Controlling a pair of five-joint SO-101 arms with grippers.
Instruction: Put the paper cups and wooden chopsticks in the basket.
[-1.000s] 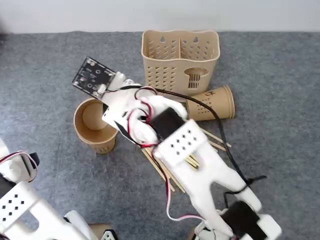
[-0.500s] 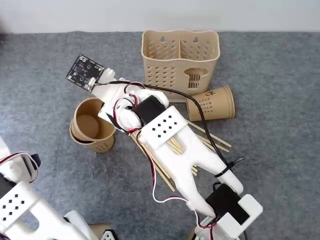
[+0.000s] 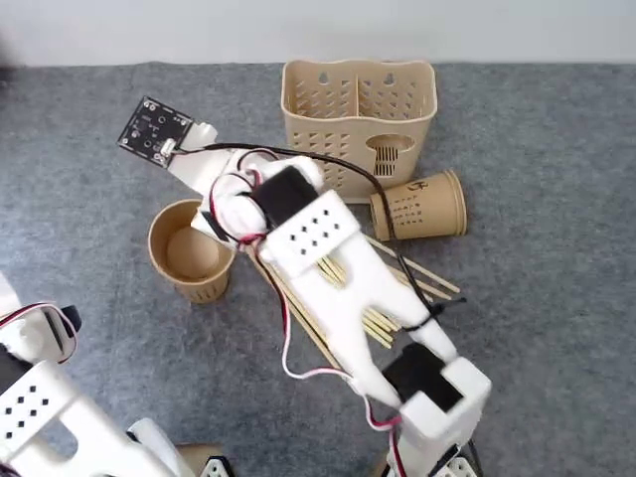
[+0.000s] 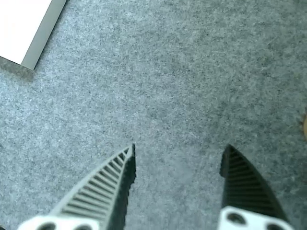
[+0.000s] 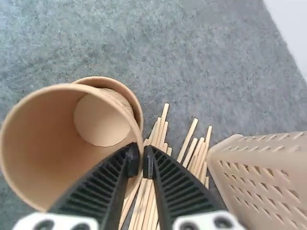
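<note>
Paper cup [image 5: 45, 143], rim pinched by the right gripper [image 5: 139, 156], beside wooden chopsticks [image 5: 162, 125]; left gripper [image 4: 180, 154] gapes above grey surface [image 4: 192, 72].

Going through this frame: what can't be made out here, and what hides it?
Chopsticks: high view, the right arm covers most of the pile; no count possible.
Paper cup pinched at its rim by the right gripper: right wrist view, a second rim behind it; one cup or two nested, unclear.
Basket: right wrist view, cut off by the edge.
</note>
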